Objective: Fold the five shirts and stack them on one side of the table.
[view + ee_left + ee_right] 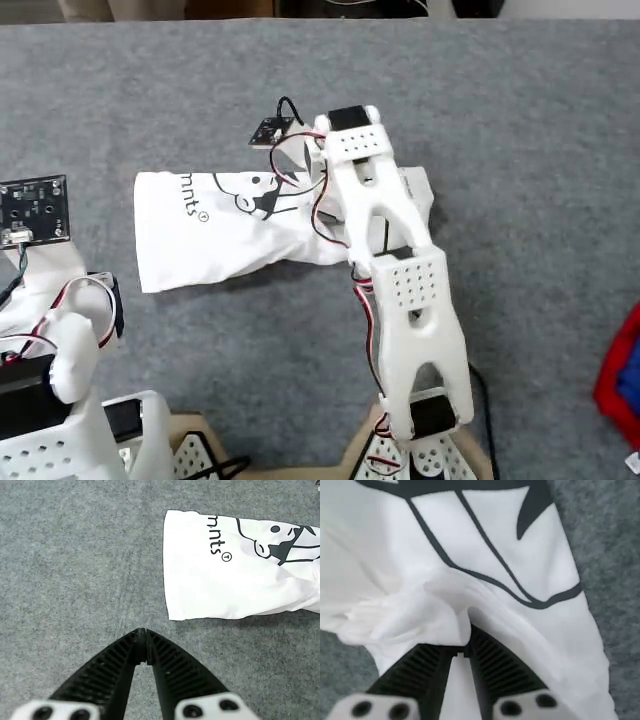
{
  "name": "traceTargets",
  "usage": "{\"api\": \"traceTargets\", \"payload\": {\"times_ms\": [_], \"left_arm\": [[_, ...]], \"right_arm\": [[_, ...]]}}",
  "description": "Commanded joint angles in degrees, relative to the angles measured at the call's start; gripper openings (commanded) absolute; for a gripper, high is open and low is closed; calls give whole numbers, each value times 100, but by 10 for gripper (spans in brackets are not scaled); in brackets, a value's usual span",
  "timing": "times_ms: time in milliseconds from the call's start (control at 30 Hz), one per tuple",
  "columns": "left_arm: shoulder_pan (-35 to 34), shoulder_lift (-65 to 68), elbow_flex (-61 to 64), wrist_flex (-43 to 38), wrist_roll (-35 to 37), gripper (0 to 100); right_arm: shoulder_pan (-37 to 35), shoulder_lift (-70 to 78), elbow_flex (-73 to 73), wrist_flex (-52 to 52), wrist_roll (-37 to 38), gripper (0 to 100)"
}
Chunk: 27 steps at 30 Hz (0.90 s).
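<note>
We see one white printed shirt [215, 225] lying mid-table [520, 130], stretched toward nine o'clock, narrowed but not squared. Our right pincer [466, 640] is clamped on a bunched fold of it. Our left pincer [145, 637] is closed on nothing, over bare table near the shirt's nine o'clock end. We judge the folding barely begun, with all the stacking ahead.
</note>
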Motion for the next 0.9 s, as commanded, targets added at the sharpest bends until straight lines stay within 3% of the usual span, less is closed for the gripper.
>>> {"api": "traceTargets", "payload": {"times_ms": [0,167,367,567,733,867], "left_arm": [[527,31,-26,-105,-9,24],[1679,198,149,-730,484,24],[2567,1938,466,-1618,747,22],[2602,3916,440,-2743,747,22],[2611,5165,440,-2769,695,21],[2295,5789,457,-2629,18,20]], "right_arm": [[374,31,-1024,642,-26,6],[901,-4,-2009,985,-70,6],[1200,-567,-1499,958,-211,6],[1147,-611,-1279,651,-492,8],[1297,145,-1323,176,-800,8],[1560,655,-1393,79,-835,9]]}}
